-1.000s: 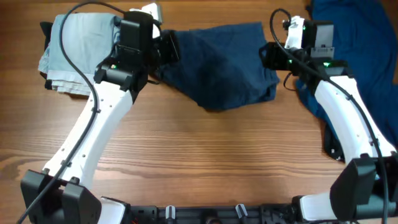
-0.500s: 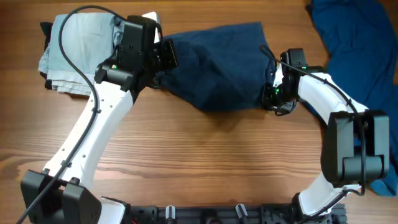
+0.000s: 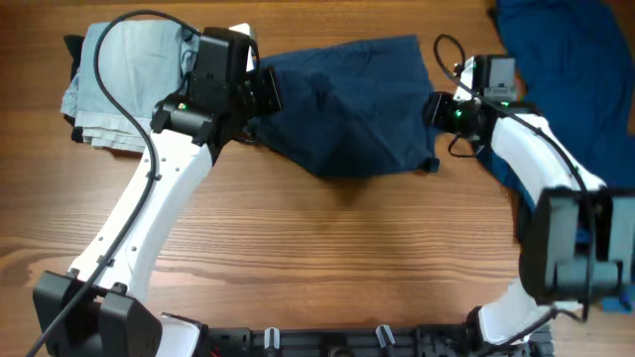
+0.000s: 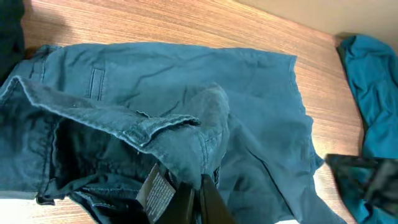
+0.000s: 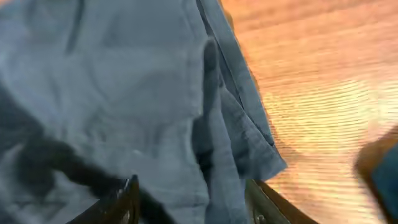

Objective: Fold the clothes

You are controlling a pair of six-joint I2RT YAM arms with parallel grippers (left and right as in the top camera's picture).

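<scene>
one navy garment (image 3: 352, 104) centre, one pale garment (image 3: 124, 79) upper left; left gripper (image 4: 198, 194) pinches navy cloth, right gripper (image 5: 189, 198) jaws spread.

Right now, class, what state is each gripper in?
Left gripper: jaws shut on the dark navy-blue cloth garment.
Right gripper: jaws open, straddling that garment's edge.

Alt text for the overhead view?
A dark navy garment lies spread on a wooden table; the left pincer grips its left edge and the right pincer is at its right edge. A pale grey-blue garment lies top left, teal cloth top right.
</scene>
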